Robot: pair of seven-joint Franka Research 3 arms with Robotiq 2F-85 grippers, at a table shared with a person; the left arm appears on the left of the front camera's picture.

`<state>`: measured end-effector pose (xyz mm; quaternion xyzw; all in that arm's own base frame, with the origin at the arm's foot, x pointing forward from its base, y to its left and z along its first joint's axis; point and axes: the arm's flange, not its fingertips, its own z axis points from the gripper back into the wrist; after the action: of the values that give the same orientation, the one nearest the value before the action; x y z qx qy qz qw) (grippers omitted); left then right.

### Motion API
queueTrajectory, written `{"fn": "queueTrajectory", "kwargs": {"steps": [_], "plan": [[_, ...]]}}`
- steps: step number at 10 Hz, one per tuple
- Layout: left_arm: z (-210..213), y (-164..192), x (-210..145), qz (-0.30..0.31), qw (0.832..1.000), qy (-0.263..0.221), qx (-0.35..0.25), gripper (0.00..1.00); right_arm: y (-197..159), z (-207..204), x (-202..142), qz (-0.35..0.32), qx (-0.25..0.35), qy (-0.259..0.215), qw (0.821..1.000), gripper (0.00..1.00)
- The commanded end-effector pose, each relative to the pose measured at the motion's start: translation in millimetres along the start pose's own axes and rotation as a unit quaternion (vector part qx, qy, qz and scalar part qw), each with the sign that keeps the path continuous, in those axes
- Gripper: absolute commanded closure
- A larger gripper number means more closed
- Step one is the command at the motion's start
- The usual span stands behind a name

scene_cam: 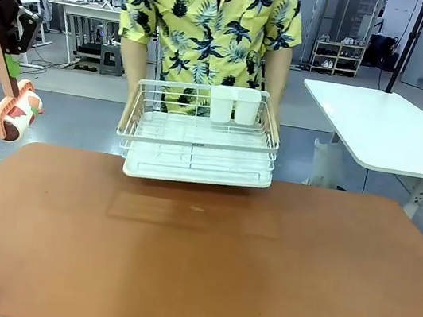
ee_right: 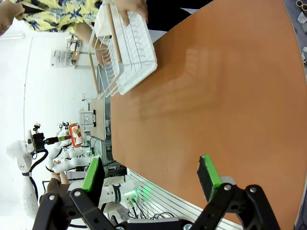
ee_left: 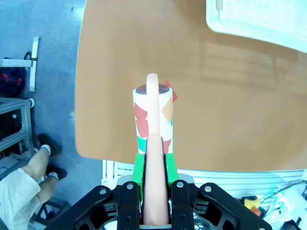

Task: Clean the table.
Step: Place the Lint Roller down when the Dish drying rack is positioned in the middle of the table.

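Front view is showing the large table (scene_cam: 195, 260) with a smooth, matte reddish-brown top and rounded corners spreading across the whole lower part of the picture, its surface lying bare apart from a faint pale speck near the middle and the shadow of the rack falling on its far part. A person in a yellow shirt printed with dark leaves and pineapples (scene_cam: 210, 22) is standing at the far edge and holding a white wire dish rack (scene_cam: 199, 136) with both hands, keeping it lifted just above the far edge of the table. Two white plastic cups (scene_cam: 234, 106) are sitting side by side in the back of that rack. A white-topped table with metal legs (scene_cam: 397, 131) is standing well off to the right behind.

At the left, off the table's edge, the left gripper (ee_left: 154, 163) is hanging in the air with its green pads (ee_left: 138, 168) pressed together on the long peach-coloured handle (ee_left: 154, 139) of a lint roller with a white roll patterned with red, green and orange patches (scene_cam: 15, 118), which is dangling tilted below it. From the left wrist the lint roller is showing above the table's near left part.

Right wrist view is showing the right gripper (ee_right: 151, 175) with its fingers spread wide apart, pinching nothing, hovering over the table's edge.
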<state>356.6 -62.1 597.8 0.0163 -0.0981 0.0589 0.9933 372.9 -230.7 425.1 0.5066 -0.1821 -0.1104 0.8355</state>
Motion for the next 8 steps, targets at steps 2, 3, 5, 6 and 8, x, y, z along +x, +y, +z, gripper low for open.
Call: {"fn": "queueTrajectory", "kwargs": {"steps": [2, 3, 5, 6, 8], "plan": [[6.3, 2.5, -0.5, -0.003, 1.000, 0.002, 0.011, 0.79, 1.9, 2.1, -1.6, 0.007, 0.002, 0.004, 1.000, 0.00], [6.3, 2.5, -0.5, -0.003, 1.000, 0.002, 0.011, 0.79, 1.9, 2.1, -1.6, 0.007, 0.002, 0.004, 1.000, 0.00], [6.3, 2.5, -0.5, -0.003, 1.000, 0.002, 0.011, 0.79, 1.9, 2.1, -1.6, 0.007, 0.002, 0.004, 1.000, 0.00], [6.3, 2.5, -0.5, -0.003, 1.000, 0.002, 0.011, 0.79, 1.9, 2.1, -1.6, 0.007, 0.002, 0.004, 1.000, 0.00], [6.3, 2.5, -0.5, -0.003, 1.000, 0.002, 0.011, 0.79, 1.9, 2.1, -1.6, 0.007, 0.002, 0.004, 1.000, 0.00]]}}
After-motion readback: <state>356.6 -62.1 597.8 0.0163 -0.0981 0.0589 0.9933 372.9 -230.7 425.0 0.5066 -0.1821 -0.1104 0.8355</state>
